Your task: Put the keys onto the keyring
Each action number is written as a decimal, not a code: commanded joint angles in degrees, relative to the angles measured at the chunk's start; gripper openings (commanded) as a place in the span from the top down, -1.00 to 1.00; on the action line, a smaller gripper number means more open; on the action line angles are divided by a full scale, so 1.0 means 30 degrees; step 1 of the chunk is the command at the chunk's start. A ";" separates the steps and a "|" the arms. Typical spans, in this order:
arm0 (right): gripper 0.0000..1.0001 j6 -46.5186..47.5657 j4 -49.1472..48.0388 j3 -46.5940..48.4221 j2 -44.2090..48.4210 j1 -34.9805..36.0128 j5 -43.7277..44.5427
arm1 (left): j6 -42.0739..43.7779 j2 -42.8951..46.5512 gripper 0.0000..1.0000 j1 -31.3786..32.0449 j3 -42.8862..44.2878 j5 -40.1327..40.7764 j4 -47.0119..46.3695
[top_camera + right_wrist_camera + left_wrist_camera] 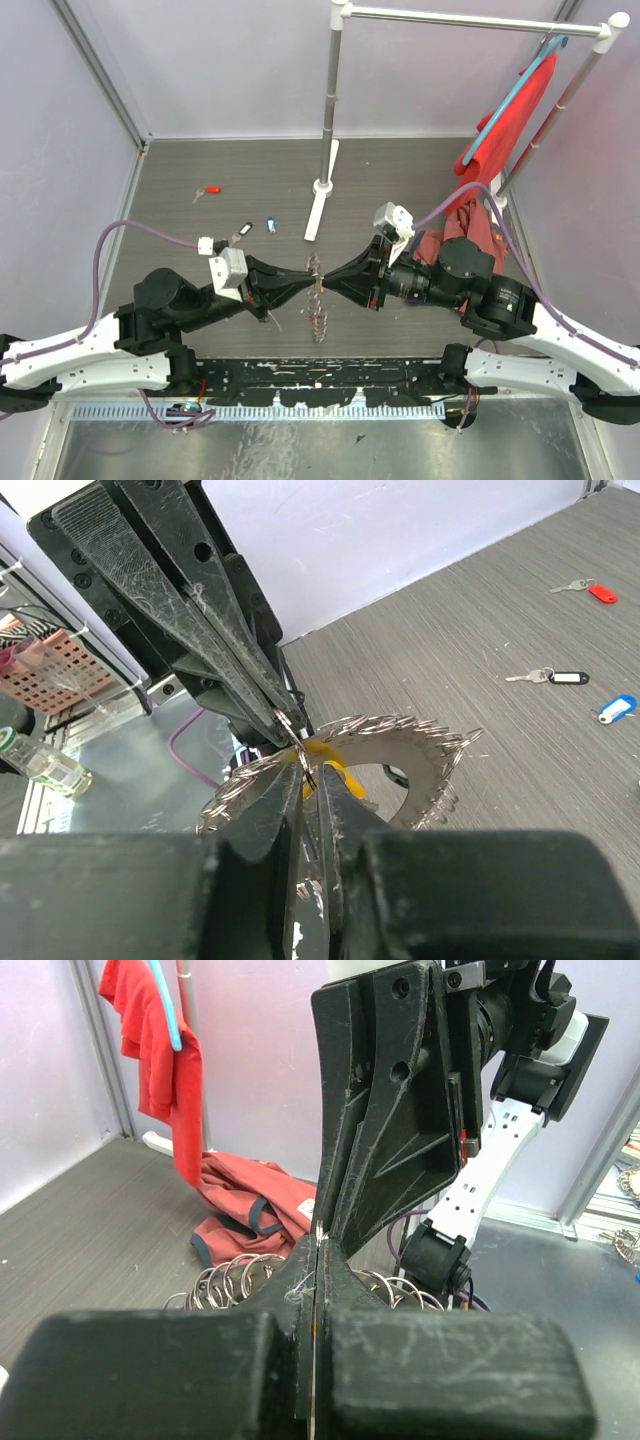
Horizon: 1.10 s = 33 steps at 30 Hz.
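Both grippers meet tip to tip above the middle of the table. The keyring (pixel 319 325), a grey ring fringed with small silvery rings (pixel 400 745), hangs between them, edge-on from above. My left gripper (pixel 308 284) is shut on a small ring at the keyring's edge (pixel 288 726). My right gripper (pixel 312 780) is closed to a narrow gap on the yellow key (pixel 327 770), with a thin ring wire crossing between its fingers. Four more keys lie on the table: one red (pixel 213 189), two black (pixel 243 230) and one blue (pixel 271 225).
A white clothes rack (pixel 330 100) stands at the back. A red cloth on a blue hanger (pixel 510 120) hangs from it on the right. A red garment (pixel 450 235) lies heaped beside my right arm. A metal shelf (pixel 320 440) runs along the near edge.
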<state>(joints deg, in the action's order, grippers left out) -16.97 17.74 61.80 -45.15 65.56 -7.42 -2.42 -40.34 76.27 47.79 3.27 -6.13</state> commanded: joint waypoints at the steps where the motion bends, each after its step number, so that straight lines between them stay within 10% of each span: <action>1: 0.73 0.0135 -0.0757 0.0170 0.0093 0.0061 -0.0271 | -0.0103 0.0231 1.00 -0.0021 -0.0073 0.0211 -0.1356; 33: 0.99 0.4350 -0.0318 0.0778 -0.0126 0.0057 -0.1051 | -0.0001 -0.0018 1.00 -0.0008 0.0067 0.0779 -0.0740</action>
<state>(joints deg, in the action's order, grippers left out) -5.72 18.63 62.35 -45.89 65.52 -11.92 -2.61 -40.91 76.29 47.59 4.67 -5.65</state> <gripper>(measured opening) 0.030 0.007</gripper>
